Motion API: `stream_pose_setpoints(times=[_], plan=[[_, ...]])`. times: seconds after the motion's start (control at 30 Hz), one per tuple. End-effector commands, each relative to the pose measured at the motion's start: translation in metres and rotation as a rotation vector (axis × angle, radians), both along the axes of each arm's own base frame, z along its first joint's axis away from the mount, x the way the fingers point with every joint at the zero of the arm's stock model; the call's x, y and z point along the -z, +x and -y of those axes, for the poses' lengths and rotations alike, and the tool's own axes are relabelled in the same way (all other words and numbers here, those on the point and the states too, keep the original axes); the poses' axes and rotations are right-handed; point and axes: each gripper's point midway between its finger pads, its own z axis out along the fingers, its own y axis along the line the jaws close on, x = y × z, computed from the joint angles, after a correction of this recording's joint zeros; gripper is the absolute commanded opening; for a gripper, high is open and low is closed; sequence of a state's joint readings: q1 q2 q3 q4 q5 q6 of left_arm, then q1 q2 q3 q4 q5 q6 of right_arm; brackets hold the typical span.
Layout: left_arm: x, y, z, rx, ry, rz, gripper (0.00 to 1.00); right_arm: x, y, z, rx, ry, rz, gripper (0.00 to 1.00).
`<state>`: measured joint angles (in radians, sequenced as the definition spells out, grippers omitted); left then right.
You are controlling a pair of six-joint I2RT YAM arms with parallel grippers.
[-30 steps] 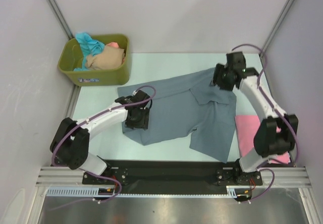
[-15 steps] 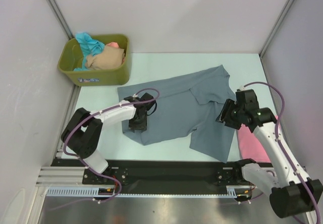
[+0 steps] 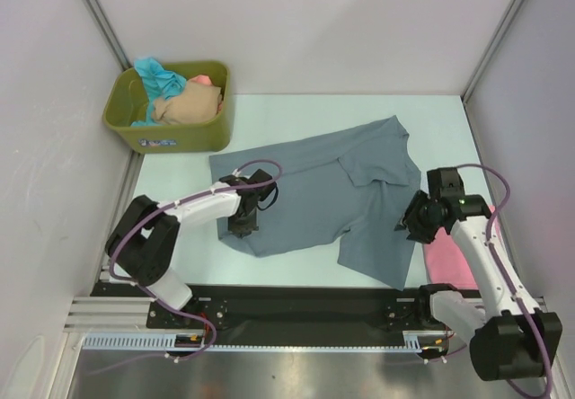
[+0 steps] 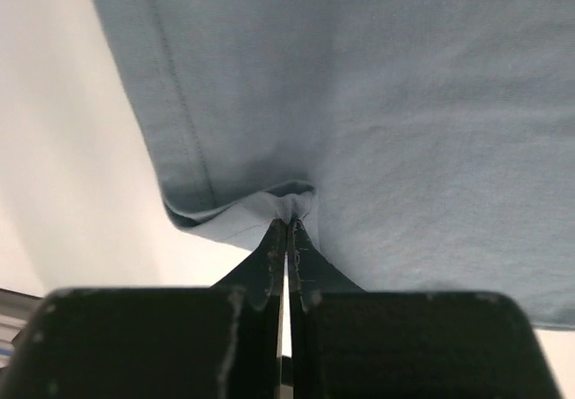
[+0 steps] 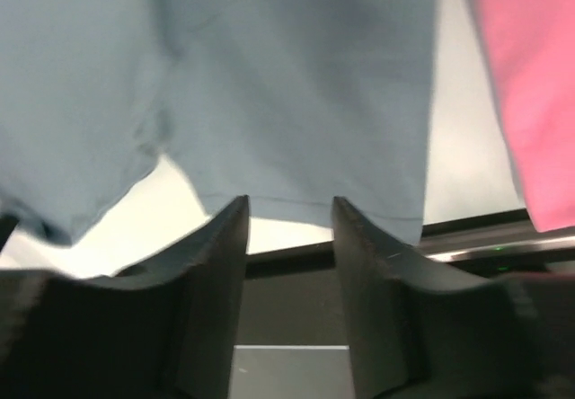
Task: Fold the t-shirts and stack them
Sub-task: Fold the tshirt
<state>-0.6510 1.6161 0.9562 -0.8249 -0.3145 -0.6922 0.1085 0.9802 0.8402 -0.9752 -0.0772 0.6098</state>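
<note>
Your surface (image 3: 296, 111) is pale and takes up most of the top view, with a black rail (image 3: 305, 305) along its near edge. The slate grey-blue shirt (image 3: 314, 192) lies spread over the middle of it. The shirt is rumpled rather than flat, with a fold of cloth turned over near its far right corner and its near right part reaching almost to the rail.

The olive-green tub (image 3: 180, 134) sits at the far left corner of the surface, apart from that shirt. The pink shirt (image 3: 445, 260) lies by the right edge and is partly hidden under your right arm. In the right wrist view a narrow strip of bare surface shows between it and the grey-blue one.

In the tub you have a beige shirt (image 3: 189, 104) heaped in the middle, a teal shirt (image 3: 160, 75) at the far left, and a bit of a salmon shirt (image 3: 205, 81) showing behind the beige.

Your left claw (image 3: 243, 228) is at the near left edge of the grey-blue shirt. The left wrist view shows its jaws pressed together on a small pinch of the hem, with the cloth puckered at the tips.

Your right claw (image 3: 409, 219) is at the shirt's right side. Its jaws stand partly apart with nothing between them, and the hem lies just past the fingertips (image 5: 346, 215). You cannot tell from these views whether they touch the cloth.
</note>
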Motion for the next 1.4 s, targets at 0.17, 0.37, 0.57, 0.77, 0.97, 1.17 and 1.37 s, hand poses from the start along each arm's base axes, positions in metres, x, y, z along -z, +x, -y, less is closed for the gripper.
stream_pose_setpoints(times=[0.17,0.37,0.57,0.77,0.97,1.17,1.37], plan=[[-0.033,-0.007,-0.002,0.007,-0.031,0.114,0.01,0.052,-0.029,0.017,0.164,0.074,-0.202,0.40],[-0.037,-0.013,0.006,0.019,-0.099,0.146,0.01,0.077,-0.020,0.038,0.269,0.003,-0.228,0.39],[-0.037,-0.013,0.016,0.055,-0.133,0.142,0.01,0.099,-0.018,0.049,0.308,-0.048,-0.321,0.42],[-0.046,-0.012,0.016,0.074,-0.135,0.157,0.00,0.109,-0.028,0.056,0.335,-0.089,-0.364,0.43],[-0.054,-0.012,0.016,0.072,-0.144,0.170,0.01,0.127,-0.027,0.049,0.342,-0.054,-0.385,0.38],[-0.057,-0.018,0.012,0.041,-0.159,0.179,0.01,0.123,-0.026,0.050,0.358,-0.065,-0.366,0.08],[-0.061,-0.027,0.005,-0.009,-0.184,0.197,0.01,0.097,-0.021,0.049,0.319,-0.075,-0.301,0.00]])
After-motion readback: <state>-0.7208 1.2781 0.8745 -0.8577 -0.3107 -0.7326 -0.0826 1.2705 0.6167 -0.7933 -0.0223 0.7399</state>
